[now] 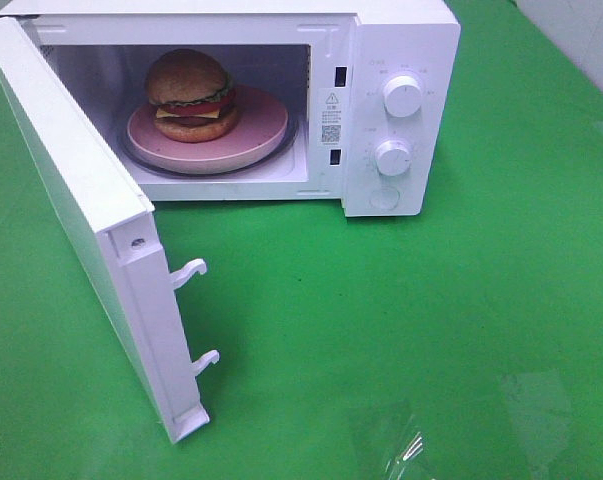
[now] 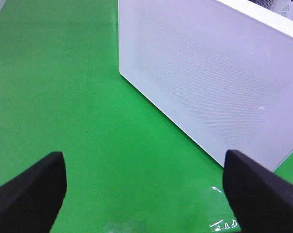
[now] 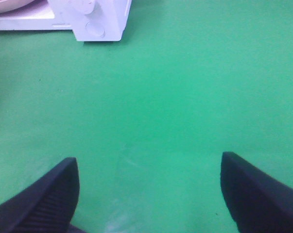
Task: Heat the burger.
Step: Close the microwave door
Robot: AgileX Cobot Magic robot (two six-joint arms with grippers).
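Microwave sticker (image 1: 331, 116) — QR code, print illegible

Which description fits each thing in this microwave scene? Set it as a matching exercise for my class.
Things:
1 burger
2 door
3 plate
4 top knob

Descriptions:
A swung wide open
B pink, under the burger
C white and round
D layered, brown bun on top

Pairs: 1-D, 2-A, 3-B, 4-C

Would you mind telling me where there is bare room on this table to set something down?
The green cloth in front of the microwave, right of its open door, is bare, as is the strip right of the dial panel. Inside is crowded: the pink plate with the burger fills the cavity.
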